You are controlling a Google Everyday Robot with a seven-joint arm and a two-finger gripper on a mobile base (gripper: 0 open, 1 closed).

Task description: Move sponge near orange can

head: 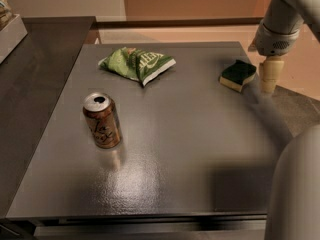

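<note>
We see the sponge lying flat near the far right corner of the grey table, dark green scrub side up, with its pale yellow foam showing along the near edge. Its long axis runs on a diagonal. The left end sits a little nearer to us and the right end points away, toward the table's right edge.

The gripper hangs down from the pale arm just beside that right end, at about the sponge's height. We cannot tell whether it touches the sponge, but it is parted wide. It holds nothing that we can see.

The orange can stands upright on the left half of the table, silver top up, its dark script facing us. It is well apart from the sponge, across most of the tabletop. Between the two, toward the far edge, lies a crumpled light-green chip bag, nearer to the can's side than to the sponge.
</note>
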